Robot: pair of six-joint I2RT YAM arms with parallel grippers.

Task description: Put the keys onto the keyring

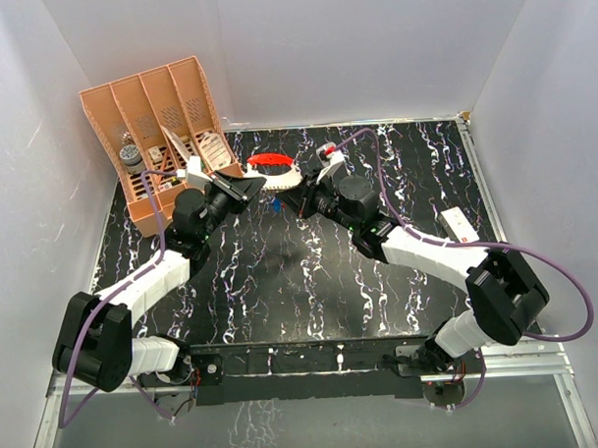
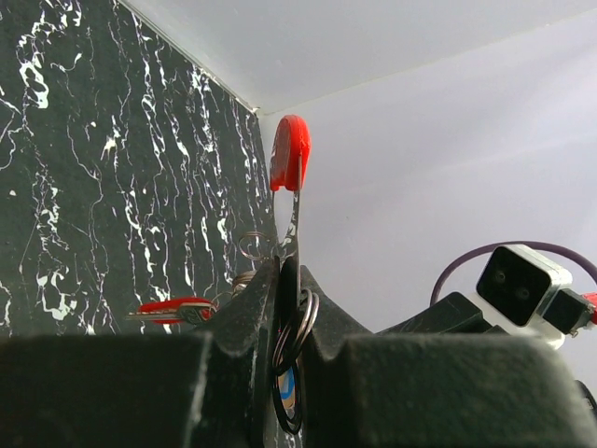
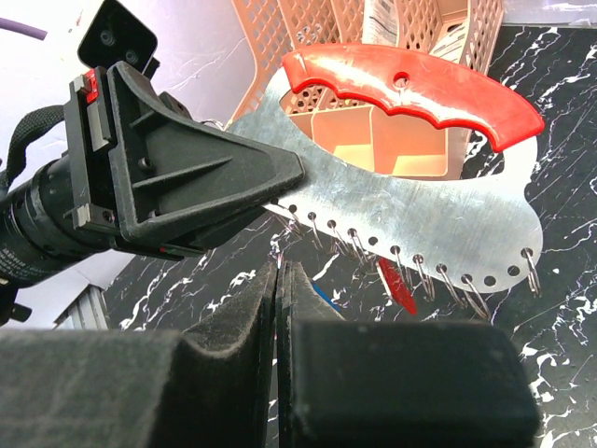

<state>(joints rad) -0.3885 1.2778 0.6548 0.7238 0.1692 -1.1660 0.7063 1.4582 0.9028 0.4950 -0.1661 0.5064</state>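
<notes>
Two pads of the right gripper [image 3: 278, 280] are pressing almost together, with a bit of something thin showing at their tips. Just beyond, the keyring [image 3: 410, 201] is hanging above the table [image 1: 281, 274]. It looks like a thin, stiff metal plate under a red grip, with small wire rings along its lower edge. A red key [image 3: 396, 285] is dangling there, light and likely to swing; a blue sliver [image 3: 322, 293] beside it may be the other. The left gripper [image 2: 289, 275] is clamping the plate's end, probably the firmest hold. Both arms are reaching forward and inward, meeting before the rack [image 1: 163, 130].
</notes>
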